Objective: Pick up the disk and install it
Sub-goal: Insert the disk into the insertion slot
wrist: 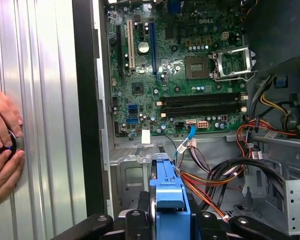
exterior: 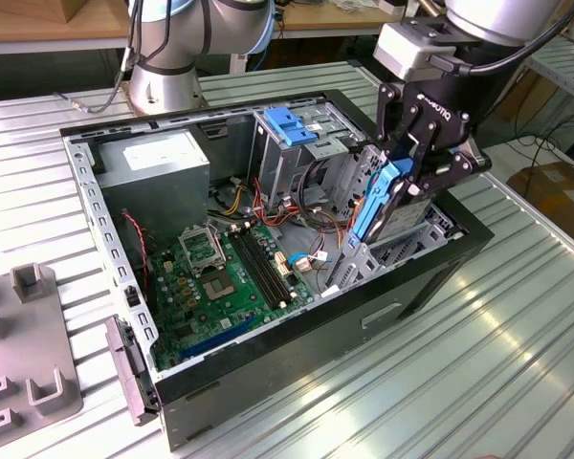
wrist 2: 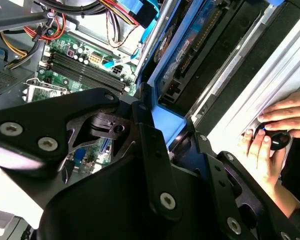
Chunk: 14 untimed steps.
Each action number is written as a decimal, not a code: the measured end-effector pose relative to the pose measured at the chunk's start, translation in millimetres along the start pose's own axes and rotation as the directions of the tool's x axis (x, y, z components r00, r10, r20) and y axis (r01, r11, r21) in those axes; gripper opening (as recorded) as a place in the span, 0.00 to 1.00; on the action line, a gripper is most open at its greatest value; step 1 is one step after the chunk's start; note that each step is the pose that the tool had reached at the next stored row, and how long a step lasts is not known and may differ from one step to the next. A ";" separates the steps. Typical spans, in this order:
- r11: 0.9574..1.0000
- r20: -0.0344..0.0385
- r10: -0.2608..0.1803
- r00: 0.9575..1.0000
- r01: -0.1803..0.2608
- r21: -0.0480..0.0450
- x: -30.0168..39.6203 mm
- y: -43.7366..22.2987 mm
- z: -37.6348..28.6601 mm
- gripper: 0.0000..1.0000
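In the exterior view my gripper (exterior: 405,180) is shut on the disk (exterior: 375,204), a grey slab in a bright blue carrier rail. It holds the disk on edge and tilted at the drive bay, on the side of the open computer case (exterior: 268,368) toward the exterior view's right. The disk's lower end sits among the bay's metal rails. In both wrist views the black fingers (wrist 2: 149,137) (wrist: 140,216) clamp the blue carrier (wrist 2: 166,126) (wrist: 168,187) from both sides, and the gripper (wrist 2: 172,145) (wrist: 170,220) points down into the case.
The case lies open with the green motherboard (exterior: 220,273), red and black cables (wrist: 225,175), a power supply (exterior: 158,163) and a metal cage topped by a fixed blue latch (exterior: 289,124). A person's hand (wrist 2: 280,125) (wrist: 2,145) rests on the ribbed table beside the case. A grey fixture (exterior: 29,368) lies at the exterior view's left.
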State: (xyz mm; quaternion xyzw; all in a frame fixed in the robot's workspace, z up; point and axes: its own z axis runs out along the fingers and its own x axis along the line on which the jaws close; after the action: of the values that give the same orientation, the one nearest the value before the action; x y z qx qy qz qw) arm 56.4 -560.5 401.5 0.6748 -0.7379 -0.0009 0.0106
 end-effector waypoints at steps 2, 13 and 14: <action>1.000 -0.001 0.000 1.000 0.000 0.000 0.1 0.0 2.1 0.37; 1.000 0.000 0.000 1.000 0.000 0.000 0.4 -0.2 10.3 0.37; 1.000 0.000 0.000 1.000 0.000 0.000 0.5 -0.2 10.7 0.38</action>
State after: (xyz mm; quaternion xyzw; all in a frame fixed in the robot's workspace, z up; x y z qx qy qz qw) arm 56.3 -561.1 390.9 0.6748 -0.7380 -0.0012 0.0106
